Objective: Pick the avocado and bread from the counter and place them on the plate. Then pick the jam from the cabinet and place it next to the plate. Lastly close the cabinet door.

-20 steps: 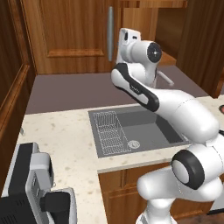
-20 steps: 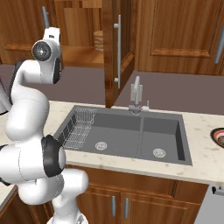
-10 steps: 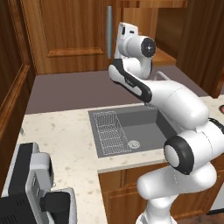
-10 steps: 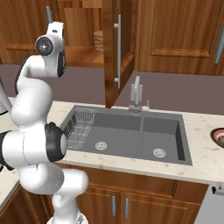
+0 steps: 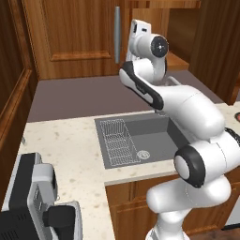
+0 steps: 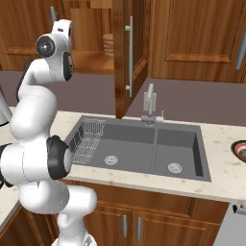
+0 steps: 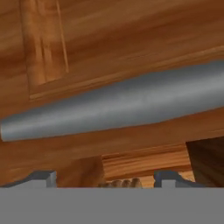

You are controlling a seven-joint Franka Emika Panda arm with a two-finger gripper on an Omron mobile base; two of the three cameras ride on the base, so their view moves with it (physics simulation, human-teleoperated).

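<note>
I have the gripper (image 7: 104, 178) with jaws apart just before the cabinet door (image 6: 122, 53), whose stiff, slick silver bar handle (image 7: 113, 105) looks best pushed broadside near its middle

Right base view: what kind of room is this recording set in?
A kitchen, rendered rather than real: a grey double sink with a faucet set in a speckled beige counter, and brown wood cabinets above it.
</note>
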